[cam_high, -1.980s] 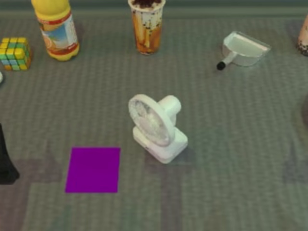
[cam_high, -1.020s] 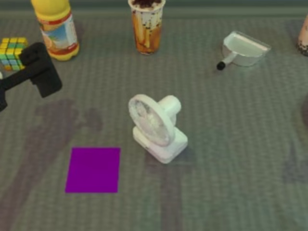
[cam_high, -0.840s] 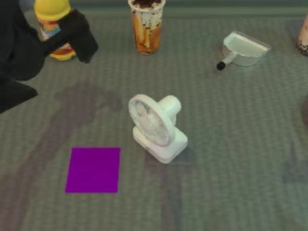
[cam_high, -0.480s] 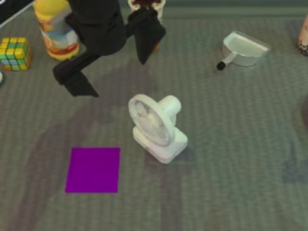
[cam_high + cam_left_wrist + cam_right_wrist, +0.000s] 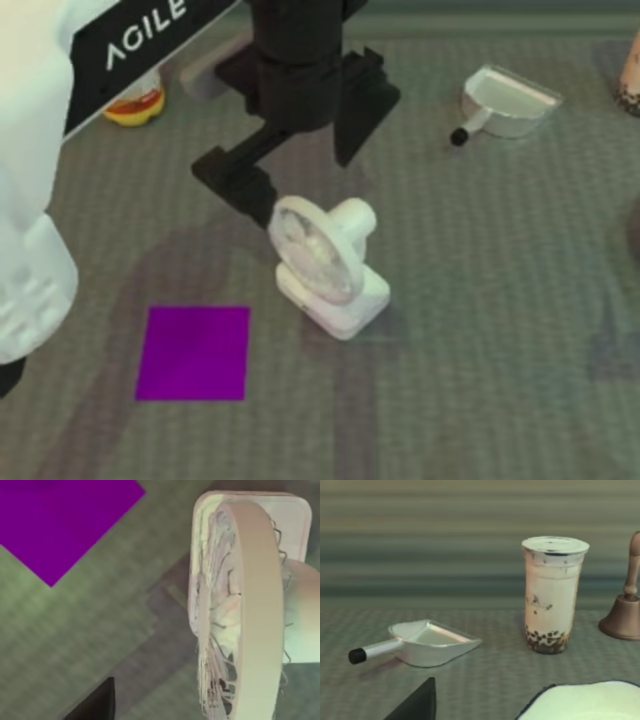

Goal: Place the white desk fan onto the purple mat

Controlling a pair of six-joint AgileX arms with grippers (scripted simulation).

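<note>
Grey-green woven cloth covers the worktop (image 5: 480,300). Nearest lies the purple mat (image 5: 193,352), flat and bare, left of centre. Just beside it at centre the white desk fan (image 5: 325,265) stands upright. Above the fan's far side the left gripper (image 5: 290,160) hangs with jaws spread wide, holding nothing. Farther back a dustpan (image 5: 505,102) and a yellow bottle (image 5: 135,100) are seen. The right wrist view shows a bubble tea cup (image 5: 552,594), a bell (image 5: 627,600) and a plate rim (image 5: 580,700).
</note>
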